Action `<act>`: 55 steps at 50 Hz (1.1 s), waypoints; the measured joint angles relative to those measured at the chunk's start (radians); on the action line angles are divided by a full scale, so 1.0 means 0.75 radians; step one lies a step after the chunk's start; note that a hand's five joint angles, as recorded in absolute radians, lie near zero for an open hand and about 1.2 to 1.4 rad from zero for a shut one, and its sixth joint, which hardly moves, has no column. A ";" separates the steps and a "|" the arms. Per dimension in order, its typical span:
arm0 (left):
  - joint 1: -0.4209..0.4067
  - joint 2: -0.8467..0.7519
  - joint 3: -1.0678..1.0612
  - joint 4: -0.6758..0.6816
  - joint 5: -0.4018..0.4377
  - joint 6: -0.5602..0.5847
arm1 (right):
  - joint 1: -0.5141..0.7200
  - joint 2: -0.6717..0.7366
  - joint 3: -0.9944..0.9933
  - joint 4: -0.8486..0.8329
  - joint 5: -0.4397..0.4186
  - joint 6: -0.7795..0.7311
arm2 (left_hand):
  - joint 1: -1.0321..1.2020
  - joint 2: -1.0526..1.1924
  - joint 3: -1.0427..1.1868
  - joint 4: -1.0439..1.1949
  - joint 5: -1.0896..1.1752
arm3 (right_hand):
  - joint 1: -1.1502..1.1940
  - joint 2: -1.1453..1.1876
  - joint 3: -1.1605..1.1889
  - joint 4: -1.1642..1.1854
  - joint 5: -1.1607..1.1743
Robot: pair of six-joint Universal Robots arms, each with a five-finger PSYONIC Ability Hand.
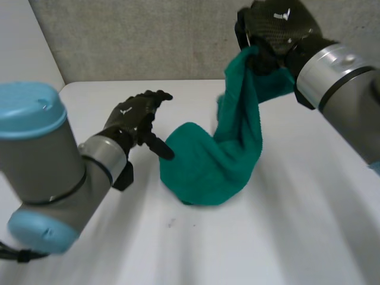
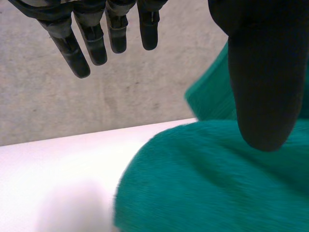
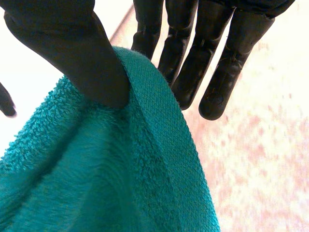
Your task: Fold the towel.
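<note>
The right hand (image 1: 278, 32) pinches the towel (image 1: 208, 166) by its hem, high up. The left hand (image 1: 132, 116), fingers loose, hangs just beside its heap.

we read no words, numbers or brand names anywhere. the only sign we find is a small white mark (image 1: 124, 110) on the back of the left hand (image 1: 135, 119), and a like one on the back of the right hand (image 1: 274, 28). each is a short angular stroke, too small for us to read as a letter.
</note>
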 measured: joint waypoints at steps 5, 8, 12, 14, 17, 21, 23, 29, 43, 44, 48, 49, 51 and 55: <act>0.074 -0.258 0.227 0.003 0.055 0.132 | 0.006 -0.206 0.071 -0.008 -0.129 0.010 | 0.000 -0.013 0.000 -0.011 0.000 | 0.000 0.000 0.000 0.000 0.000; 0.079 -0.389 0.325 0.004 0.142 0.213 | 0.009 -0.289 0.095 -0.011 -0.174 0.015 | 0.000 -0.014 0.000 -0.011 0.000 | 0.000 0.000 0.000 0.000 0.000; 0.077 -0.498 0.389 -0.002 0.277 0.272 | 0.009 -0.361 0.107 -0.016 -0.194 0.018 | 0.010 0.003 0.007 0.000 0.011 | 0.000 0.000 0.000 0.000 0.000; 0.075 -0.537 0.403 -0.008 0.337 0.291 | 0.005 -0.382 0.105 -0.018 -0.186 0.018 | 0.353 0.337 0.296 0.306 0.310 | 0.000 0.000 0.000 0.000 0.000; 0.074 -0.570 0.410 -0.015 0.391 0.311 | -0.006 -0.394 0.099 -0.018 -0.159 0.018 | 0.939 0.834 0.816 0.804 0.798 | 0.000 0.000 0.000 0.000 0.000; 0.086 -0.575 0.418 -0.017 0.357 0.343 | -0.073 -0.354 0.074 -0.004 -0.062 0.012 | 1.226 1.282 1.249 1.285 1.191 | 0.000 0.000 0.000 0.000 0.000; 0.104 -0.552 0.431 -0.004 0.287 0.353 | -0.112 -0.309 0.055 0.009 -0.027 0.010 | 1.225 1.288 1.260 1.288 1.191 | 0.000 0.000 0.000 0.000 0.000; 0.171 -0.423 0.490 0.146 0.053 0.367 | -0.206 -0.109 -0.063 0.027 0.040 0.019 | 1.225 1.292 1.264 1.289 1.191 | 0.000 0.000 0.000 0.000 0.000; 0.147 -0.074 0.308 0.550 -0.040 0.359 | -0.231 0.108 -0.159 -0.385 0.137 0.137 | 1.225 1.296 1.271 1.289 1.191 | 0.000 0.000 0.000 0.006 0.003; 0.141 -0.068 0.281 0.550 -0.040 0.359 | -0.232 0.109 -0.149 -0.391 0.135 0.140 | 1.225 1.296 1.271 1.289 1.191 | 0.000 0.000 0.000 0.006 0.004; 0.115 -0.058 0.098 0.521 -0.040 0.360 | -0.236 0.117 -0.074 -0.359 0.091 0.136 | 1.225 1.297 1.272 1.294 1.191 | 0.000 0.000 0.000 0.006 0.009; 0.106 -0.060 -0.010 0.498 -0.040 0.360 | -0.239 0.128 -0.031 -0.305 0.050 0.120 | 1.225 1.297 1.272 1.294 1.191 | 0.000 0.000 0.000 0.006 0.009; 0.100 -0.063 -0.091 0.483 -0.040 0.360 | -0.246 0.146 0.000 -0.246 0.014 0.095 | 1.225 1.297 1.272 1.294 1.191 | 0.000 0.000 0.000 0.006 0.009; 0.081 -0.071 -0.231 0.456 -0.036 0.360 | -0.276 0.204 0.048 -0.103 -0.042 0.012 | 1.225 1.298 1.275 1.294 1.191 | 0.000 0.000 0.000 0.006 0.009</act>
